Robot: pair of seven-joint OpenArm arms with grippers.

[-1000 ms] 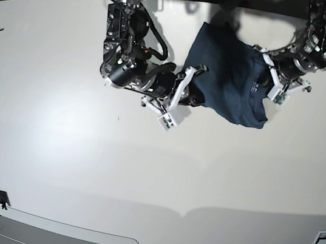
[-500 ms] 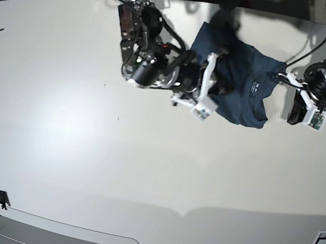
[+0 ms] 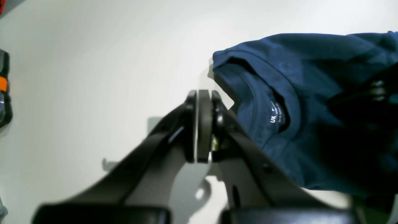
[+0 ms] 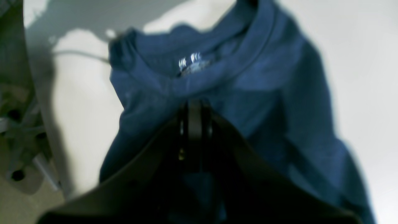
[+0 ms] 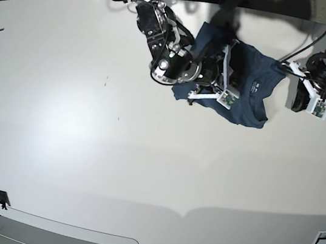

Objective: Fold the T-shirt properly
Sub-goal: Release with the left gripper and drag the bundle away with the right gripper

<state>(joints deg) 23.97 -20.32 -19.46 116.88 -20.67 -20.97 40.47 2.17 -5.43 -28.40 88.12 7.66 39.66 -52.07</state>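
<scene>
The left tool (image 3: 199, 124) hung with its jaws pressed together on nothing, just off the collar edge of the T-shirt (image 3: 311, 93) and over bare desk (image 3: 93, 62). The right tool (image 4: 194, 124) also stood with jaws closed, low over the middle of the T-shirt below its collar; whether it nipped any cloth could not be told (that view was blurred and dark there).

In the base view the right tool (image 5: 228, 76) sat over the garment and the left tool (image 5: 310, 101) beside its collar end. The T-shirt (image 5: 251, 104) lay bunched near the far edge of the desk (image 5: 113, 170), collar and neck label facing up, layers heaped and not yet flat.

By the look of it the cloth was soft, light and limp, likely to sag and drag rather than hold a shape, and unlikely to slip from a firm pinch. The best holds seemed to be the thicker ribbed collar or the shoulder seams beside it, one tool on each side.
</scene>
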